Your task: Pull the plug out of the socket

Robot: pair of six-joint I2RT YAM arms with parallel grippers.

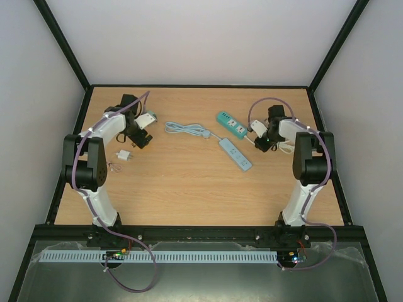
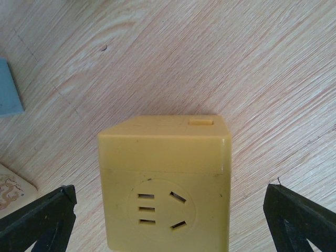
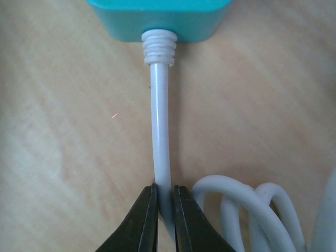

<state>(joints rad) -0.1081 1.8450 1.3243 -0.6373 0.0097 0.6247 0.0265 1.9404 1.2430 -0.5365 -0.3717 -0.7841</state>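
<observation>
Right pincer (image 3: 164, 189) clenched on cable (image 3: 160, 115) lengthwise toward teal strip (image 3: 160, 16); left pincer (image 2: 168, 191) released, apparently astride socket (image 2: 165, 178)

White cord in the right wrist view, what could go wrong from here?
The right gripper is shut on the thin white cord, not the teal plastic power strip; tugging may strain its ribbed collar or slip. The left gripper is open around the yellow plastic cube socket, so that cube sits unheld and could slide.
</observation>
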